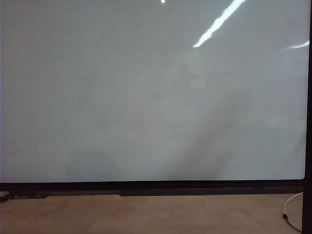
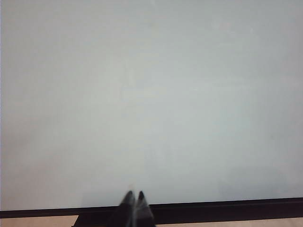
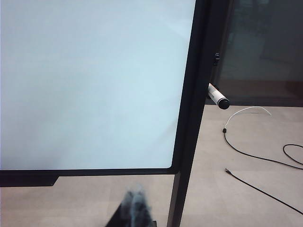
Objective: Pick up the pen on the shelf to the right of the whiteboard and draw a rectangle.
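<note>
1. Right gripper (image 3: 136, 195): nearest item in the right wrist view. Blurred dark fingertips pressed together, nothing between them; closed and empty. Aimed toward the board's lower right corner, well short of it.

2. Left gripper (image 2: 134, 196): nearest item in the left wrist view. Tips meet at a point with no visible gap; closed, holding nothing. Facing the board's lower edge, apart from it. Neither gripper appears in the exterior view, so both arms look parked back from the work surface.

3. Floor (image 1: 146, 214): pale tan, in front of and beneath the board. Loose white and black cables (image 3: 246, 151) lie on it, off to the right of the frame.

4. Whiteboard (image 1: 146, 97): upright, glossy white, thin black frame (image 3: 189, 94), ceiling lights reflected in the upper part. Surface blank; no rectangle drawn yet.

5. Pen (image 3: 218, 96): white barrel with a dark end, jutting out just beside the frame's right outer edge, at mid height in the right wrist view. Its support is hidden behind the frame. Stowed there on the right arm's side, so that arm seems the natural one to fetch it. Untouched.

Status: judged at the very start; pickup not begun.
</note>
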Robot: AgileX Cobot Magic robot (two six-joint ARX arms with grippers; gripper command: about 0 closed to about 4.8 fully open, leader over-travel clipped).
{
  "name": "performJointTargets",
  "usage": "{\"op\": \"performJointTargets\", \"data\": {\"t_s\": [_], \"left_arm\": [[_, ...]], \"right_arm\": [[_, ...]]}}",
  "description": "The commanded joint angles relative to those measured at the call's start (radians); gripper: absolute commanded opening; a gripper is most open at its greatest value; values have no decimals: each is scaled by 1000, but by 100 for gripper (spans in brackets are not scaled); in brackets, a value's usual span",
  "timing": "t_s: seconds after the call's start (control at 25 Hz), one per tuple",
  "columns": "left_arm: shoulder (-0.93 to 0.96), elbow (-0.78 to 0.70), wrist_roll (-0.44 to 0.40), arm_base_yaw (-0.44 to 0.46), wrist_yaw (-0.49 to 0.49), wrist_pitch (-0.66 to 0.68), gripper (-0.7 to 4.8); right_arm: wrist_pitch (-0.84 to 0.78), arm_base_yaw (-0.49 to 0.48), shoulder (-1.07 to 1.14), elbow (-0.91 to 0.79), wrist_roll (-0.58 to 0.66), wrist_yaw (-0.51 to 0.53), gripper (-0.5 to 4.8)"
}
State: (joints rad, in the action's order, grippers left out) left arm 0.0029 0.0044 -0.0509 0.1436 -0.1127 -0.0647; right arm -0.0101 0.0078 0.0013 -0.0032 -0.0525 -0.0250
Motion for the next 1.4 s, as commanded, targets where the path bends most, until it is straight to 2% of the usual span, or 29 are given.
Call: {"op": "performJointTargets", "data": {"t_s": [0.04,0.76,1.0,1.16,1.4], "left_arm": [[0,2,3,0,-4,-11,-5],[0,2,3,0,-4,-11,-4],[0,2,3,0,-4,-11,-5],[0,2,3,0,-4,-11,-4],[0,2,3,0,-4,-11,-4]], "right_arm": [[-17,0,0,4,0,1,-5],[-18,1,0,4,2,2,-5],[-18,2,0,4,78,6,-5],[-26,2,0,4,84,9,-5],[-104,5,0,5,139,111,-5]]}}
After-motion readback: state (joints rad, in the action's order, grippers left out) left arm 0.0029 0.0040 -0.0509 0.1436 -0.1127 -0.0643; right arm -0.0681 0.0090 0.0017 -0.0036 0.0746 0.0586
